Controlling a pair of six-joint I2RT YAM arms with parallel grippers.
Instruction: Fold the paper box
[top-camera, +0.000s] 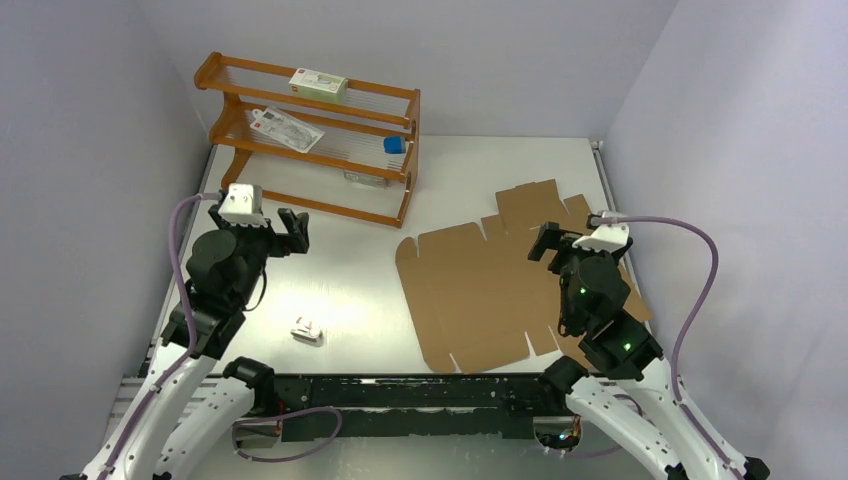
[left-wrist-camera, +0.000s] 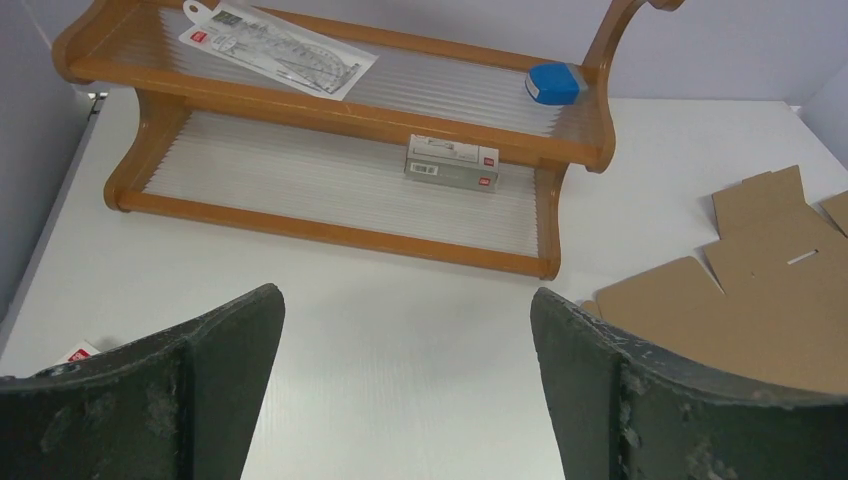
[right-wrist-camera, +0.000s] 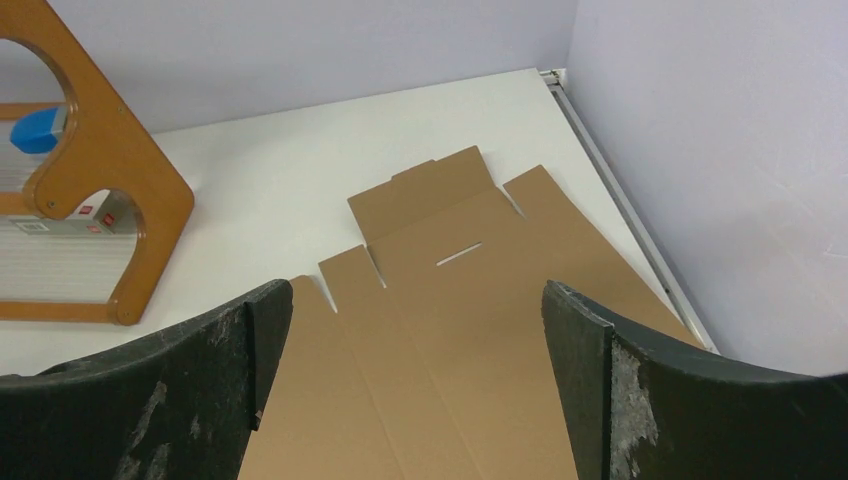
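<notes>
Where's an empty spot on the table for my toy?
Bare table lies in the middle, between the wooden rack and the flat paper box, and behind the box by the back wall. The right side is crowded: the box covers it.

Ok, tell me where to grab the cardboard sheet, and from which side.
Probably the near flap, approached low from the robot's side by the right gripper: the cardboard sheet lies flat, so only its rim can be pinched, and slits let that flap lift.
</notes>
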